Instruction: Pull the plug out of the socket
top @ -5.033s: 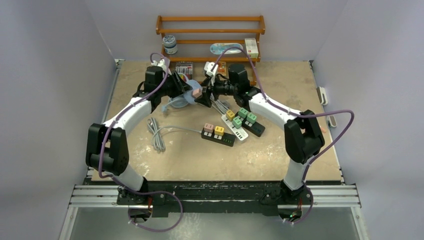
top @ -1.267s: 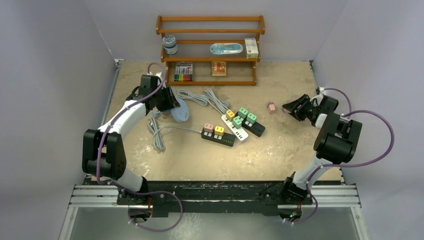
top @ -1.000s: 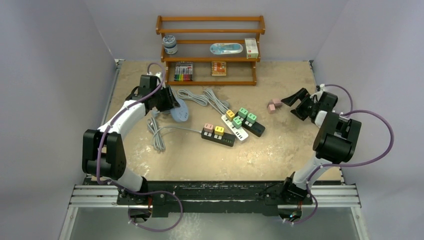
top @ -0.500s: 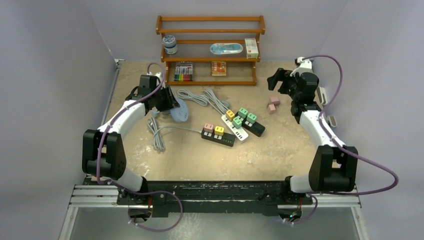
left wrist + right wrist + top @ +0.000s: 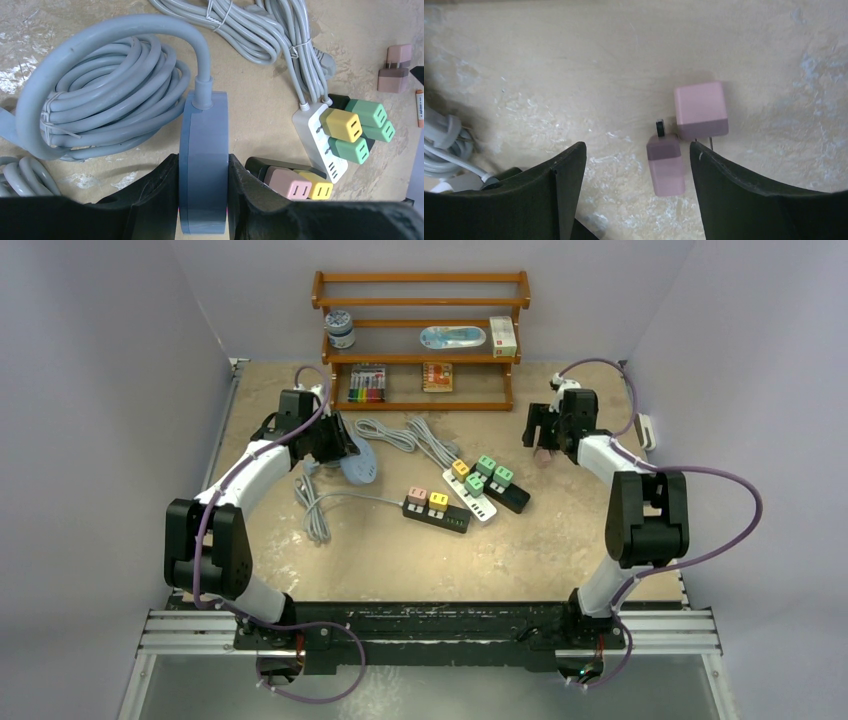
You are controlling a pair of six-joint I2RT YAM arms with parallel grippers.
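Having swung out from the middle, the right arm (image 5: 600, 452) now hangs over the far right of the worktop (image 5: 560, 540); the left arm (image 5: 255, 465) stays at far left with the blue-grey socket (image 5: 360, 466).

Left wrist view: the left fingers (image 5: 150, 200) clamp that socket's flat faces.

Right wrist view: the right fingers (image 5: 559, 195) stand wide above two pink plugs (image 5: 700, 110) lying loose, well apart from the socket.

That pull looks done. Next, probably picking up one of the loose pink plugs.

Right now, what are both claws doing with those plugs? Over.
Left gripper shut on blue extension socket. Right gripper open over two pink plugs, lying unplugged. Nothing blocking.
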